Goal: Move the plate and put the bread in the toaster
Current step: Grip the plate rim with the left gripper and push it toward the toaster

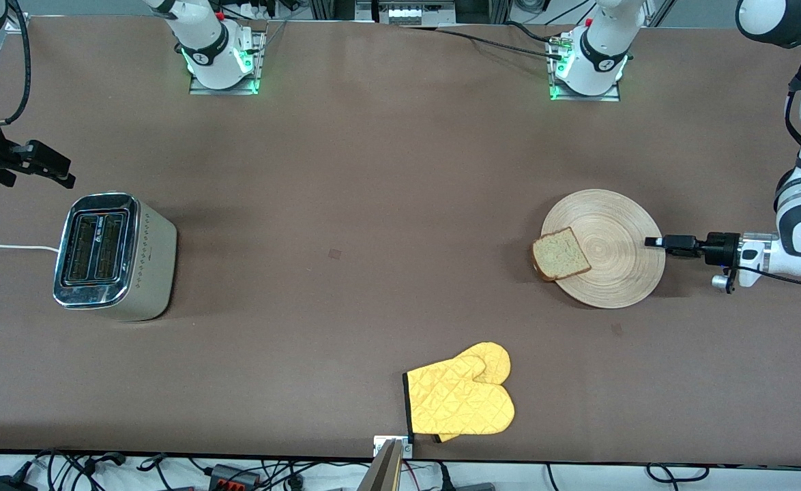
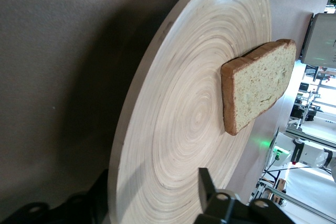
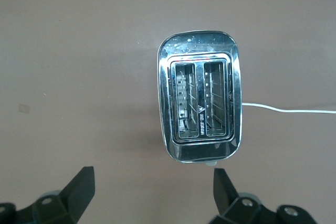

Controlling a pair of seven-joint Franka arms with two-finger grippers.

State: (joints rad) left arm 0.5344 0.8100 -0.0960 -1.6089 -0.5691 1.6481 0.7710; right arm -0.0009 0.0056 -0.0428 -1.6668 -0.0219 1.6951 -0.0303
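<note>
Brown matting covers the whole table [image 1: 373,204], with both arm bases bolted along the edge farthest from the front camera and a tangle of cables running along the nearest edge.

Largest on the surface is the plate [image 1: 612,232], pale wood with ring grain, lying flat toward the left arm's end. The left gripper [image 1: 654,241] sits low at the plate's rim on the side facing that end of the table. In the left wrist view one finger [image 2: 207,184] shows above the wood and a dark finger below the rim, so the jaws straddle the edge; they have not clamped onto it yet.

Next in size is the toaster [image 1: 115,256], standing well apart at the right arm's end, chrome top up and both slots open and unblocked. Its white cord [image 1: 5,247] trails off toward the table's end. The right gripper [image 1: 46,167] hovers above the table just beside the toaster, on the side farther from the front camera, fingers [image 3: 79,187] spread wide and holding nothing; this arm waits.

A yellow quilted oven mitt [image 1: 462,399] lies near the table's nearest edge, much nearer the plate than the toaster.

Smallest is the bread [image 1: 561,254], one crusted slice resting on the plate, overhanging the rim on the side toward the toaster. Bare matting fills the stretch between bread and toaster, with the mitt nearer the camera than that line.
</note>
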